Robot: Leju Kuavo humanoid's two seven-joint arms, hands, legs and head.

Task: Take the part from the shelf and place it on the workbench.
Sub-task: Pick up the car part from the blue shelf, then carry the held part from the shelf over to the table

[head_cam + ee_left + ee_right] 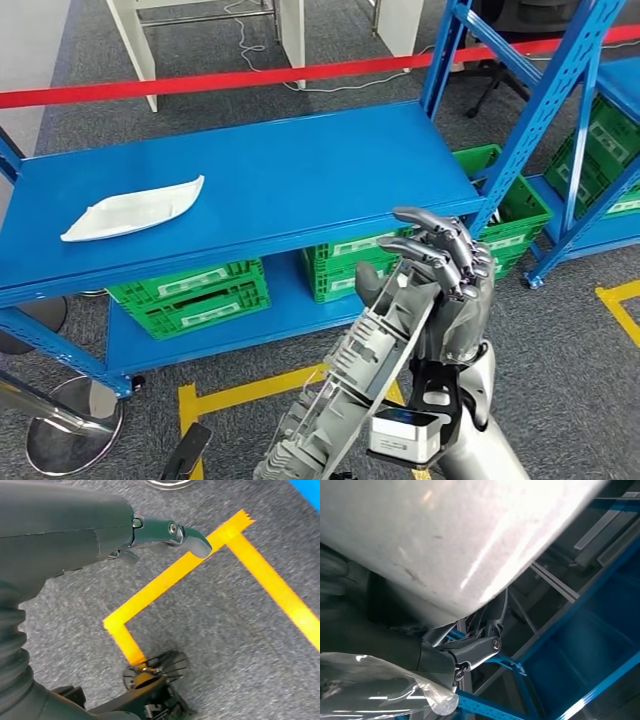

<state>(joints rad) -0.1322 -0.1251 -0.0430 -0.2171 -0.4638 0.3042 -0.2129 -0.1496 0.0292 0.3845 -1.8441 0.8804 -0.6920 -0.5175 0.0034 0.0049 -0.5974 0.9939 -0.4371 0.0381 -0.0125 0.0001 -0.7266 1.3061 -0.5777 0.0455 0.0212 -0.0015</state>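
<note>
1. The part (355, 385), a long grey ribbed plastic moulding, is gripped in the right hand (441, 285) and held tilted in the air at the near right, in front of the blue shelf (287, 170) and not touching it.
2. The right hand's fingers (434, 225) curl over the part's far end; in the right wrist view the part's pale underside (444, 540) is seen close up, with clear plastic film (376, 685) beside it.
3. The left hand (113, 535) hangs over grey carpet and yellow floor tape (177, 575), one dark finger stretched out and nothing in it.
4. A white moulded part (136, 210) lies flat at the left of the shelf top.
5. Green crates (192, 295) sit on the lower level beneath it.
6. A red barrier tape (226, 80) runs across on the far side.
</note>
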